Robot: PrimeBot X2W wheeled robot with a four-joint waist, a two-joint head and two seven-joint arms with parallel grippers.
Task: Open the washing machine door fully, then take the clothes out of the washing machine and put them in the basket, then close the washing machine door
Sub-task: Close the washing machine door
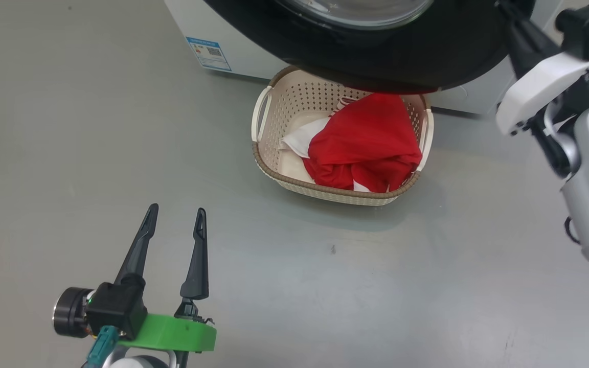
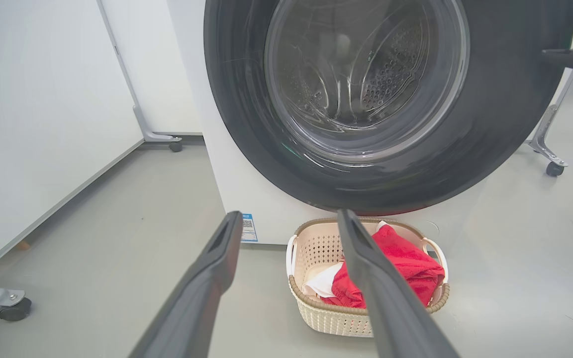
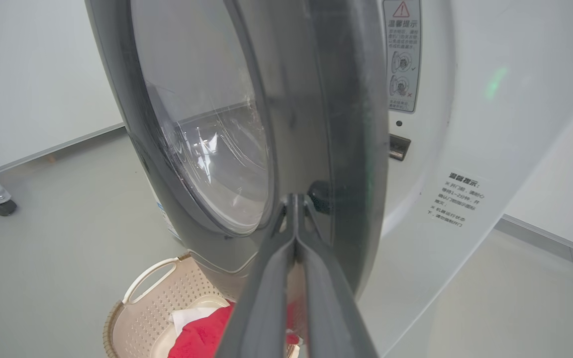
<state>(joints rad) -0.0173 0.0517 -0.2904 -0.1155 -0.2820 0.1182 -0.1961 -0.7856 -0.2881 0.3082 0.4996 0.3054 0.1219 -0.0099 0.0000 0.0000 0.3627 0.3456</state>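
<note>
The right gripper (image 3: 295, 199) has its two fingers pressed flat together with nothing between them. Their joined tips sit against, or just short of, the dark outer ring of the washing machine door (image 3: 311, 99), close to its free edge. The left gripper (image 1: 177, 209) is spread wide and empty, high over the bare floor and well apart from the door, so the right arm is the one placed for closing. The door is round, with no long axis to line up on. What matters is that it lies straight ahead of the right fingertips, upright and ajar. A gap shows between its rim and the white front of the washing machine (image 3: 465, 149), where the latch slot is exposed. A push along the fingers should swing it home. Its face is glossy black around a bulging clear window. Below its lower edge stands the basket (image 1: 335, 197), with the red and white clothes (image 1: 366, 138) heaped inside.
</note>
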